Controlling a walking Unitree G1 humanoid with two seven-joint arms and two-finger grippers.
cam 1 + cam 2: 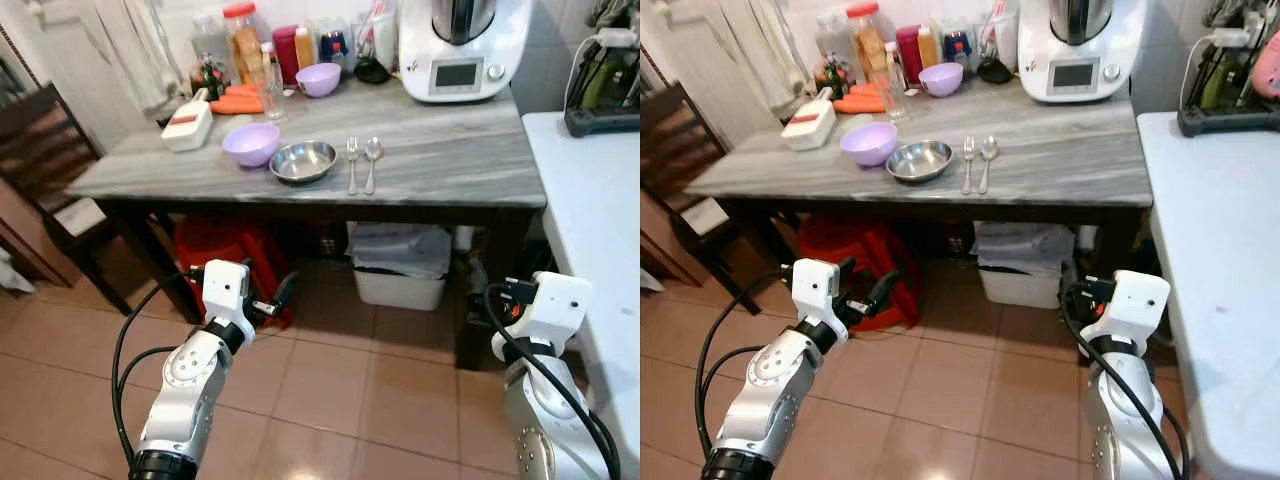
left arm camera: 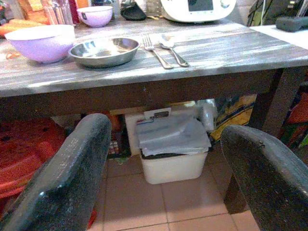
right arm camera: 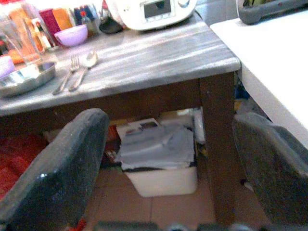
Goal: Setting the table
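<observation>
Left eye view: both grippers (left gripper (image 2: 163, 178), right gripper (image 3: 173, 168)) spread wide in front of table (image 1: 450, 160) w/ fork (image 1: 352, 163), spoon (image 1: 371, 160).

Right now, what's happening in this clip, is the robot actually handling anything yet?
Not yet. The robot stands in front of the grey table with both grippers a little higher than the tabletop. The left gripper and right gripper are open and hold nothing. On the table, untouched, lie a purple bowl, a steel bowl, a fork and a spoon side by side.
</observation>
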